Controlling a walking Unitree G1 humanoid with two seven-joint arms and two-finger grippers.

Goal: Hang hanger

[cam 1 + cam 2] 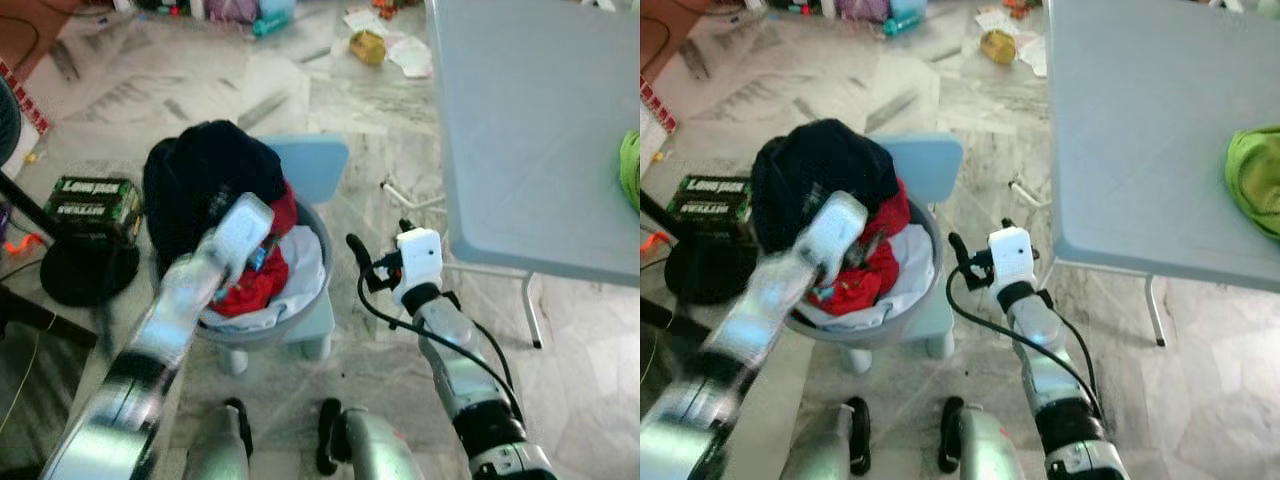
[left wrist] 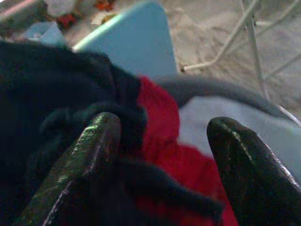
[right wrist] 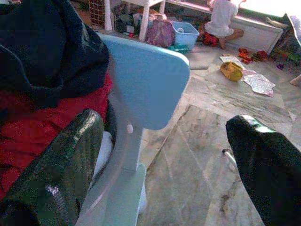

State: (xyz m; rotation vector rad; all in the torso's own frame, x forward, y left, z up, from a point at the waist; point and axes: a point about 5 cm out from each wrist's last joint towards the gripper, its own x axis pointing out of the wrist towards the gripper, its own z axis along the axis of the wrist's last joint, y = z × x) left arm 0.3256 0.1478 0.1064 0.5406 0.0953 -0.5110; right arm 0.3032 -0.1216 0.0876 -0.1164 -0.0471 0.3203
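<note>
While I am lowering the left gripper (image 2: 162, 155), fingers spread, into the laundry basket (image 1: 318, 232): dark garment (image 1: 205, 175), soft, limp, likely hiding any hanger; right gripper (image 3: 164, 155) spread, idling.

My left arm (image 1: 150, 350) is motion-blurred, and it covers the near side of the grey basket (image 1: 318, 240) and part of the clothes in it. My left end effector (image 2: 162, 155) shows wide-spread fingers with blurred tips, dark cloth (image 2: 42, 108) masking the gap beside one finger. The green item (image 1: 1255, 180) on the worktop (image 1: 1140, 120) is cut off by the frame edge. The box lettering (image 1: 90, 195) is too blurred to read clearly. No hanger can be identified.
</note>
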